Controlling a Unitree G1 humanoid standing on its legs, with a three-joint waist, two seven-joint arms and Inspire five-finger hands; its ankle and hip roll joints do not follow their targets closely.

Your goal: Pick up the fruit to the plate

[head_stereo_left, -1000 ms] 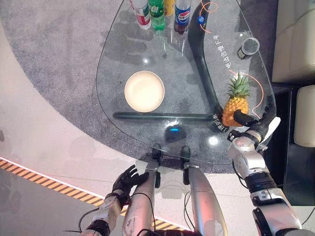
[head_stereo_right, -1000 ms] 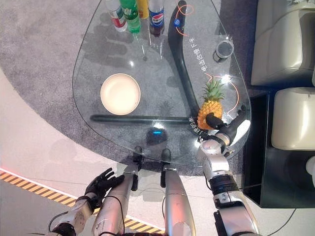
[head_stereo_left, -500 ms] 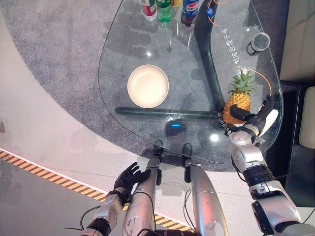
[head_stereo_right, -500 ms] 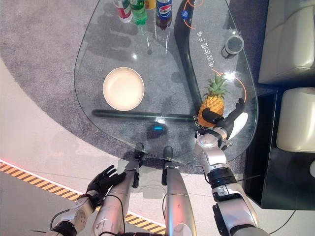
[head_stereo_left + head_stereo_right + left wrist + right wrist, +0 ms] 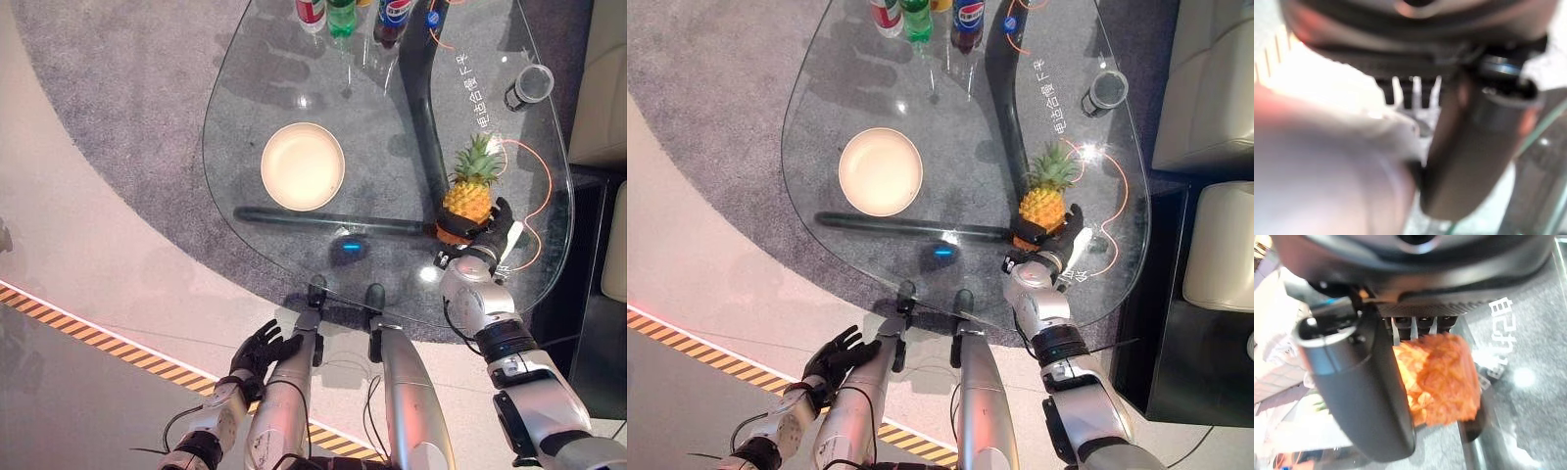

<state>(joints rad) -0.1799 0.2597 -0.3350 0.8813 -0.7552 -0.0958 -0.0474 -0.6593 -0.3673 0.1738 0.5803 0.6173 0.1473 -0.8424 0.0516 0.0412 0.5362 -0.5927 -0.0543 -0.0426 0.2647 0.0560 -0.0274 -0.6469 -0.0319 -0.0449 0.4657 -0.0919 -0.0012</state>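
A rounded triangular clear-glass table [image 5: 255, 147] on a dark Y-shaped frame stands over grey carpet. On it, well apart from the fruit and toward the robot's left, lies a round cream-coloured plate [image 5: 303, 165], bare of any load. At the far edge stands a row of plastic drink bottles [image 5: 340, 14]; a small dark-rimmed glass cup [image 5: 530, 85] sits at the far right.

The orange-bodied pineapple with a green leafy crown [image 5: 468, 193] stands upright on the glass near the table's right edge, not yet lifted. The right hand [image 5: 487, 233] is open round its lower body: in the right wrist view the thumb [image 5: 1369, 396] is beside one flank of the fruit [image 5: 1439, 379] and the still-open fingers are beyond the other.

The left hand [image 5: 261, 351] hangs just off the near table edge, at table height, fingers loosely spread and empty.

Risks, as judged: the hand sits low on a tall, top-heavy fruit, so it may tip or pivot in the hand when raised. The rough, tapering rind may slip under a light squeeze. The carry to the plate crosses much open glass, so a drop could strike the tabletop or roll off its near edge.
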